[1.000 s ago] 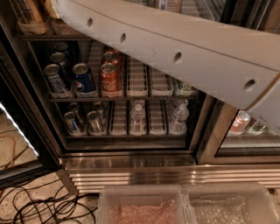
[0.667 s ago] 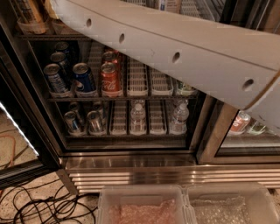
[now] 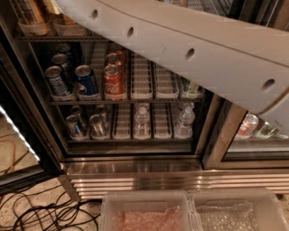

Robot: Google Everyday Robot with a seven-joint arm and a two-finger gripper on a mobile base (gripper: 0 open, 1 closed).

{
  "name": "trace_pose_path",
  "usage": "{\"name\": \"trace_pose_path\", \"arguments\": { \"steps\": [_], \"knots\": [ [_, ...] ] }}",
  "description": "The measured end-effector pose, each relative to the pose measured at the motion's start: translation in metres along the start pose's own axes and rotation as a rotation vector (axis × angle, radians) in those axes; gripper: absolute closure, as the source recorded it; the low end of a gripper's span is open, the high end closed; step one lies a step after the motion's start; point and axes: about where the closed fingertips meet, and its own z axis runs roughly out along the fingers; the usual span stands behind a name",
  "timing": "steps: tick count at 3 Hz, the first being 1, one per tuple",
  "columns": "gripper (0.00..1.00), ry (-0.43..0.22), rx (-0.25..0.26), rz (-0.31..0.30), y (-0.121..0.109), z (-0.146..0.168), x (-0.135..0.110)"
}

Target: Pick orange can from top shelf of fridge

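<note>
My white arm [image 3: 189, 49] slants across the top of the view from the right edge up to the top left. My gripper is out of view past the top edge. The fridge [image 3: 135, 167] stands open in front, with a steel base and a black frame. At the top left, the lower parts of tall orange-gold cans [image 3: 30, 12] stand in clear lane trays on the top shelf [image 3: 49, 39]. Their upper parts are cut off by the frame edge and the arm.
The rack below holds short blue cans [image 3: 86, 81], a red Coca-Cola can [image 3: 114, 83] and white lane trays [image 3: 142, 81]. Lower down are small cans [image 3: 97, 125] and water bottles [image 3: 142, 119]. Cables [image 3: 40, 212] lie on the floor at the left. Two clear plastic bins [image 3: 144, 212] sit at the front.
</note>
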Motion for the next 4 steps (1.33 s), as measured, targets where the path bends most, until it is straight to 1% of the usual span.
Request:
{"name": "trace_pose_path", "arguments": {
  "steps": [1,2,3,4],
  "knots": [
    [1.0,0.008,-0.043,0.008,0.006,-0.006,-0.001],
    [1.0,0.067,-0.103,0.01,0.005,-0.024,0.005],
    [1.0,0.183,-0.167,-0.005,0.011,-0.047,0.031],
    [1.0,0.183,-0.167,-0.005,0.011,-0.047,0.031]
  ]
}}
